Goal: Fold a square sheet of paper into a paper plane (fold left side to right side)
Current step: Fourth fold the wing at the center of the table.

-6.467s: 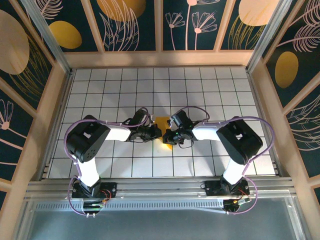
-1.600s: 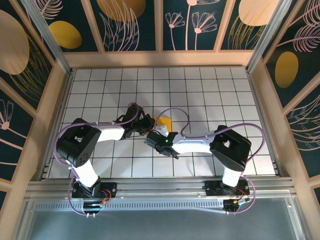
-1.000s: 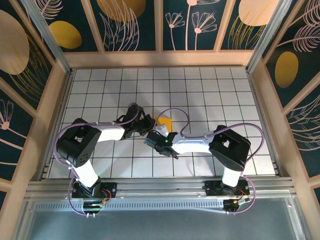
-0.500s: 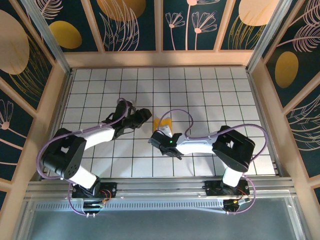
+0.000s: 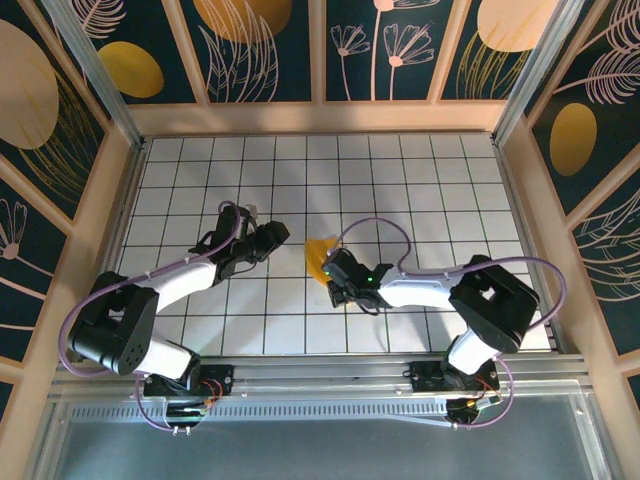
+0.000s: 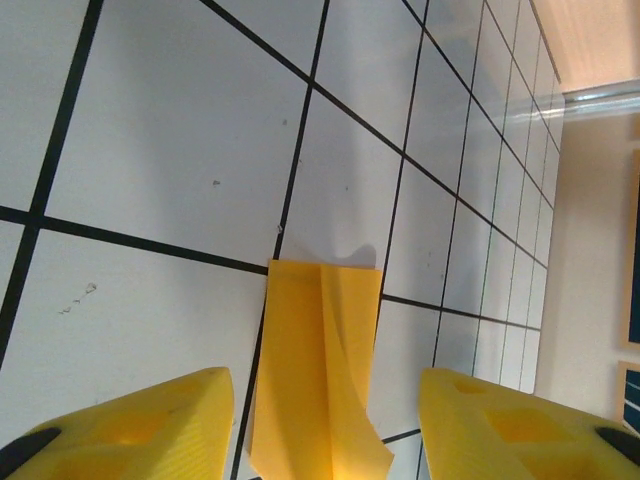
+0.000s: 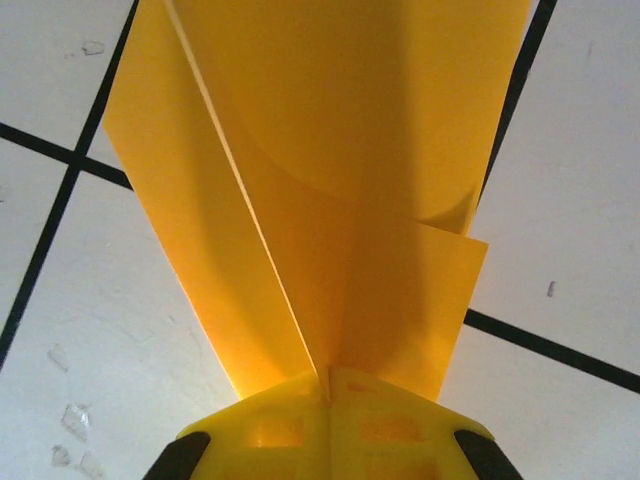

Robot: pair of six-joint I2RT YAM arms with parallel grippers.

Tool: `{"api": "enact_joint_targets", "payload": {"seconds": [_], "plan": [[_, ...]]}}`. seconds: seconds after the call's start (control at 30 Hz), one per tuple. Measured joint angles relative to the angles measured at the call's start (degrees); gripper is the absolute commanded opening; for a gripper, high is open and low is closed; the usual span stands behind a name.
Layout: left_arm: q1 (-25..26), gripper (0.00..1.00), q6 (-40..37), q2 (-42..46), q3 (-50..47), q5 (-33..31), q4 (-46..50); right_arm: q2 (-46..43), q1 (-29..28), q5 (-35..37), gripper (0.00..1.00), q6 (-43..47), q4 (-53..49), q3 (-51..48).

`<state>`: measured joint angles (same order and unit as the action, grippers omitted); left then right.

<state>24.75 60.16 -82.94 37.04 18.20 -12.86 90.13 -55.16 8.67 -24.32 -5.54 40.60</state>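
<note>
The orange-yellow sheet of paper, folded into a narrow paper plane [image 5: 319,254], sits near the middle of the gridded table. My right gripper [image 5: 329,270] is shut on its near end. In the right wrist view the folded layers [image 7: 330,180] fan out from the closed yellow fingertips [image 7: 300,395], with one flap lifted. My left gripper [image 5: 281,234] stands open to the left of the paper, a short gap away and touching nothing. In the left wrist view the paper plane [image 6: 315,360] lies ahead between the two spread yellow fingers [image 6: 150,420], one flap standing up along its crease.
The white table [image 5: 450,190] with black grid lines is boxed in by wooden-framed decorated walls [image 5: 90,200] on the left, back and right. A metal rail [image 5: 320,375] runs along the near edge by the arm bases.
My left gripper has opened, let go of the paper and drawn back to the left. My right gripper opened, closed on the paper again and shifted slightly right.
</note>
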Motion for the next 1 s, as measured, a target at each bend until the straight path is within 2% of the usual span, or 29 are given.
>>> {"api": "enact_joint_targets", "payload": {"seconds": [0.27, 0.5, 0.7, 1.0], "plan": [[1.3, 0.45, -0.4, -3.7, -0.4, 3.9, -0.6, -4.1, 8.4, -16.1, 0.0, -1.6, 9.1, -7.7], [7.6, 0.43, -0.6, -10.4, 2.6, 5.2, -0.3, -4.2, 12.8, -25.3, 0.0, -2.6, 13.3, -10.4], [10.9, 0.43, -0.6, -15.2, 7.6, 5.4, -0.4, -4.0, 13.9, -28.7, 0.0, -3.1, 14.2, -11.1], [12.4, 0.42, -1.0, -20.5, 11.4, 5.4, 0.7, -3.4, 14.2, -30.1, 0.0, -3.0, 14.8, -11.1]]}}
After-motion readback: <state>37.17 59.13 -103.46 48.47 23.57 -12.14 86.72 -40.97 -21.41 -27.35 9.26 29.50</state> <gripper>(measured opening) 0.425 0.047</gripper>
